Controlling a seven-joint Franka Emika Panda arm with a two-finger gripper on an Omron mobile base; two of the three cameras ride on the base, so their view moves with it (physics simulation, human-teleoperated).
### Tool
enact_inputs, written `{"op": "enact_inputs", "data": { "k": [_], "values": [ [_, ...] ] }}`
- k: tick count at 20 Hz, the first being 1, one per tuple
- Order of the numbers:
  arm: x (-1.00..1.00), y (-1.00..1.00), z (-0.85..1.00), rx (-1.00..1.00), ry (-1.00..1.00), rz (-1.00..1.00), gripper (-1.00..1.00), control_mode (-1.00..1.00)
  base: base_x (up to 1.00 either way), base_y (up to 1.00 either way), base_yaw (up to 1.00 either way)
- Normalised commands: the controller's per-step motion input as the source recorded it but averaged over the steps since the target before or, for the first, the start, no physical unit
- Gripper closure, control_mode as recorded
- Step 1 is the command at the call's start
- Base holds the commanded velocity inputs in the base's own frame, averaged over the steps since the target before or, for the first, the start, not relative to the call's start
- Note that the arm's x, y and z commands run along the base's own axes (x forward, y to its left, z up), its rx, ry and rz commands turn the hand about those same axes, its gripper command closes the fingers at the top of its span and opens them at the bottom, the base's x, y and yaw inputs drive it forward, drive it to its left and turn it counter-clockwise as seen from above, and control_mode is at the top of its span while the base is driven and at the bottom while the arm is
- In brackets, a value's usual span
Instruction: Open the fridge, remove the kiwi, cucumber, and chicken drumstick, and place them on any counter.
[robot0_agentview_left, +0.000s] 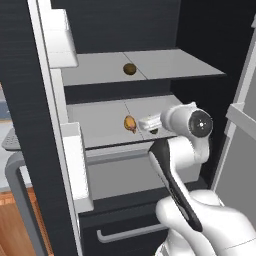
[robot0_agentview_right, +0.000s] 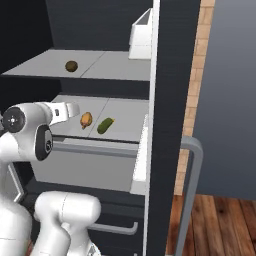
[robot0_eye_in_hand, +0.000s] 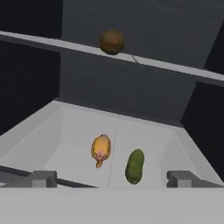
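Three food items sit inside the open fridge (robot0_agentview_left: 150, 65), and the left base view gives two of them: one kiwi (robot0_agentview_left: 130, 69) alone on the upper shelf, and one chicken drumstick (robot0_agentview_left: 130, 123) on the shelf below. The claw (robot0_agentview_left: 141, 123) is level with that lower shelf, just beside the drumstick.

From the right base view, all three are countable: one kiwi (robot0_agentview_right: 71, 65) above, one chicken drumstick (robot0_agentview_right: 86, 119) and one cucumber (robot0_agentview_right: 105, 125) side by side below, near but not touching. The claw (robot0_agentview_right: 75, 108) points inward at the shelf edge, short of both. The right door stands swung wide, so the reach is unobstructed.

Looking along the hand view, the two fingertips (robot0_eye_in_hand: 42, 178) stand spread wide with nothing between them; the claw is open and empty. The drumstick (robot0_eye_in_hand: 100, 148) and cucumber (robot0_eye_in_hand: 134, 166) lie ahead between the tips, and the kiwi (robot0_eye_in_hand: 111, 41) rests on the shelf overhead. No desk appears, so none of the three has been delivered yet.
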Motion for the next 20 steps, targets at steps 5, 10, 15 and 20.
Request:
{"op": "enact_inputs", "data": {
  "k": [5, 10, 15, 20],
  "values": [
    [-0.03, 0.18, 1.00, 0.02, 0.26, 0.00, -1.00, -1.00, 0.00, 0.00, 0.00],
    [0.29, 0.01, 0.84, 0.04, 0.19, 0.00, -1.00, -1.00, 0.00, 0.00, 0.00],
    [0.68, 0.00, 0.24, 0.01, -0.04, 0.00, -1.00, -1.00, 0.00, 0.00, 0.00],
    [0.85, 0.00, 0.00, 0.00, -0.08, -0.01, -1.00, -1.00, 0.00, 0.00, 0.00]
  ]
}}
